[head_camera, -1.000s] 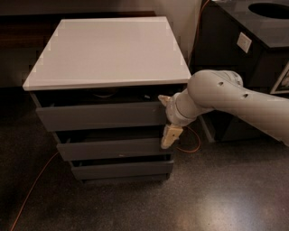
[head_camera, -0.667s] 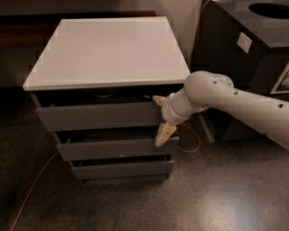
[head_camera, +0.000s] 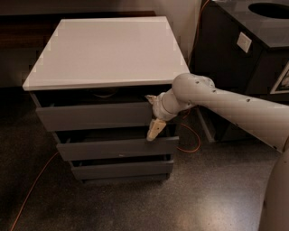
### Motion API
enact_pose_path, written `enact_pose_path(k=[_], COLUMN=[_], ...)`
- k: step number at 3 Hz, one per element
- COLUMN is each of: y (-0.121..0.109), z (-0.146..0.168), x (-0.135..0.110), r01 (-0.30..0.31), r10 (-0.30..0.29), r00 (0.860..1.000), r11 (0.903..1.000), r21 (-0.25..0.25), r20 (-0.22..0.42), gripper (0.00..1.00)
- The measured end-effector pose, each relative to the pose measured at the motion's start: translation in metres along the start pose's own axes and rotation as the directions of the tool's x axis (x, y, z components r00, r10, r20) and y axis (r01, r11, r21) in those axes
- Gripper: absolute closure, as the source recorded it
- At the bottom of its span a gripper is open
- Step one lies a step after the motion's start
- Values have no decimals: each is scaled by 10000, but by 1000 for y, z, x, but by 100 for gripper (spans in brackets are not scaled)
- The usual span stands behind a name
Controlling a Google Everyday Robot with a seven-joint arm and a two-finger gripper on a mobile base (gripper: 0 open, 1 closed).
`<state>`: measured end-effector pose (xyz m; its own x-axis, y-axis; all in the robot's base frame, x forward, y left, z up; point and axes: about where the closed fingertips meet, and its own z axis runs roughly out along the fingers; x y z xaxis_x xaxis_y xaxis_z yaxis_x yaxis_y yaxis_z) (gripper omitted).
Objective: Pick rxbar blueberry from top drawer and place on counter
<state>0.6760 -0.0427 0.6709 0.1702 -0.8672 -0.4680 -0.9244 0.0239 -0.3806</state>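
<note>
White robot arm's gripper (head_camera: pixel 151 113), its 2 jaws spread and holding nothing, sits at the right end of the barely open top drawer (head_camera: pixel 90 116) under the counter (head_camera: pixel 108 49); the rxbar blueberry is hidden from view, presumably inside, probably light, flat and slippery, best pinched across its narrow sides.

One white counter (head_camera: pixel 108 49) tops three grey drawers, namely the top drawer (head_camera: pixel 90 116), middle drawer (head_camera: pixel 113 149) and bottom drawer (head_camera: pixel 122 169), beside one robot arm (head_camera: pixel 235 106) whose single gripper (head_camera: pixel 154 118) sits at the top drawer's right end, and one dark counter (head_camera: pixel 266 31) with one round hole (head_camera: pixel 269 10).
</note>
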Motion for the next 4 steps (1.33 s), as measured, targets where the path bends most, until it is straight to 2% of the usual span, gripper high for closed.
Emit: enact_pose_path(k=[2,4], y=[-26,-18], z=[14,25], x=[8,15], r01=[-231,-615], r10=[238,608], r00=[9995,9976], r11=[9992,9979], r21=[314,-221], r20=[-223,-325], gripper=[0,46])
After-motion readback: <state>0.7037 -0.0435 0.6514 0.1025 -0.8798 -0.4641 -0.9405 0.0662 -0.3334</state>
